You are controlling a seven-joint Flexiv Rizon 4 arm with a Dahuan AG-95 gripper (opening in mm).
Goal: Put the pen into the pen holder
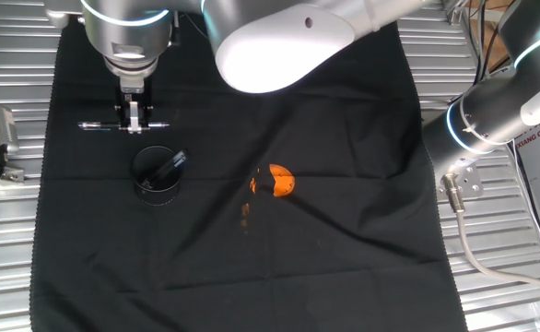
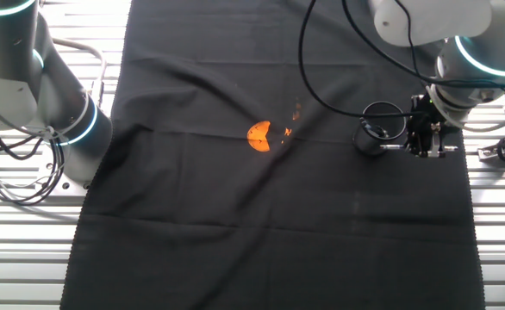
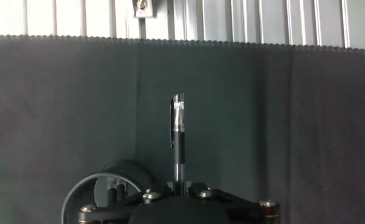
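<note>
The gripper [image 1: 134, 122] grips the pen [image 1: 123, 125] crosswise, just beside the pen holder [image 1: 157, 175] — apparently raised off the cloth [image 1: 344, 240], near its edge — open cloth lies toward the orange object [image 1: 281, 181].

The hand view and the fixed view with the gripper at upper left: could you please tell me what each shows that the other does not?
Only the hand view shows the pen's clear clip end close up. Only the fixed view shows the orange object and the gripper holding the pen level above the cloth. Both share pen, holder and cloth.
</note>
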